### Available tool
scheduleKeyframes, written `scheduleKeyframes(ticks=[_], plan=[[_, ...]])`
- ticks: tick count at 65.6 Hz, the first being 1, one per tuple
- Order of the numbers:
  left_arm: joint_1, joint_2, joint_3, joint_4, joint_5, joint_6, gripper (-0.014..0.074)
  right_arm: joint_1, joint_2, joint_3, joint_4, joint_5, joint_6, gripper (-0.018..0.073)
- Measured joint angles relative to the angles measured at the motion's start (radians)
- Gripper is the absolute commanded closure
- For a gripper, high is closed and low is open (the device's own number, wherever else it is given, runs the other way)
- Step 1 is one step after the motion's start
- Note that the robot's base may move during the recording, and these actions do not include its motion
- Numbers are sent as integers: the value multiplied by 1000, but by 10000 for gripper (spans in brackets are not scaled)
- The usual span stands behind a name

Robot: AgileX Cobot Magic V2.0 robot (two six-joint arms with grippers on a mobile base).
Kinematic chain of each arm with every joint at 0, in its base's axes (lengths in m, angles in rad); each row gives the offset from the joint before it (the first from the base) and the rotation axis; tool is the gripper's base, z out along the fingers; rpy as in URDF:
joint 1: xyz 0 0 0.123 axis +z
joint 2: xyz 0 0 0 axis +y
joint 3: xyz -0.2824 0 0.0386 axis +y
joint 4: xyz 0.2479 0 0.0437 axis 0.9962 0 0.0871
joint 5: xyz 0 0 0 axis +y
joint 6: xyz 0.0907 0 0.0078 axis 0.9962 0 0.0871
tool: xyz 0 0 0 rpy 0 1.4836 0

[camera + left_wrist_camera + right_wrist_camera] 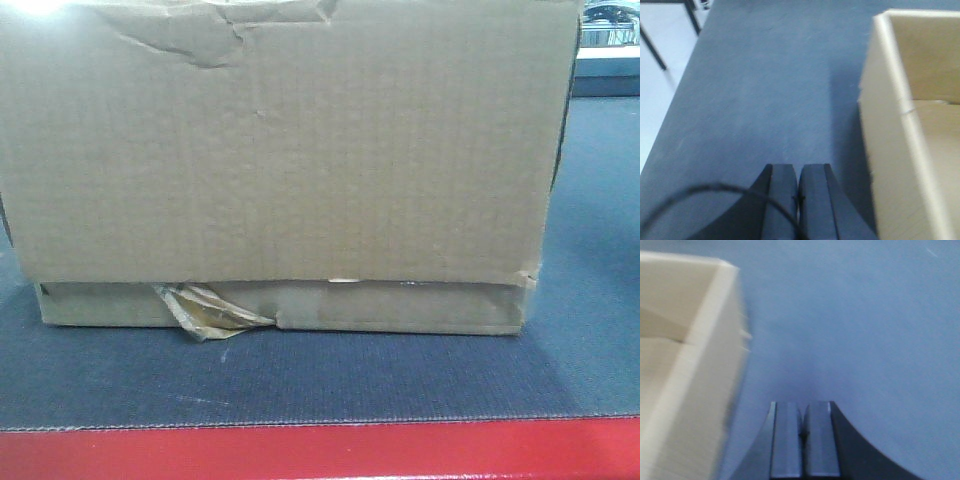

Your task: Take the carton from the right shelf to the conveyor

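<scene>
While the carton (285, 150) sits upright on the dark belt (300, 380) above a red edge strip (320, 452), torn tape (205, 312) curls from its lower seam. Left claw (798, 187) hovers beside one open-topped carton wall with its fingers pressed together, holding nothing; right claw (803, 422), likewise pressed together, flanks the other wall

Carton (290, 150): plain brown corrugated cardboard, open-topped, standing upright and square on the dark conveyor surface (300, 385). Upper front face creased and dented. Loose, crumpled tape hangs from the lower front seam; the lower right corner is scuffed. It lies to the right of the left claw (798, 192) and to the left of the right claw (803, 432), beside each, contact with neither visible. Both claws' fingers are pressed together.
</scene>
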Motion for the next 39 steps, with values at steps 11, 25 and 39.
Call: scheduleKeyframes(ticks=[11,25,39], plan=[[55,-155,248,-12,-123,0,585,-35,-145,244,-5,-113,2,627],[57,-350,481,-21,-226,0,585,-35,-339,519,-19,-280,2,627],[57,-559,627,-23,-299,0,585,-35,-589,726,-28,-418,2,627]])
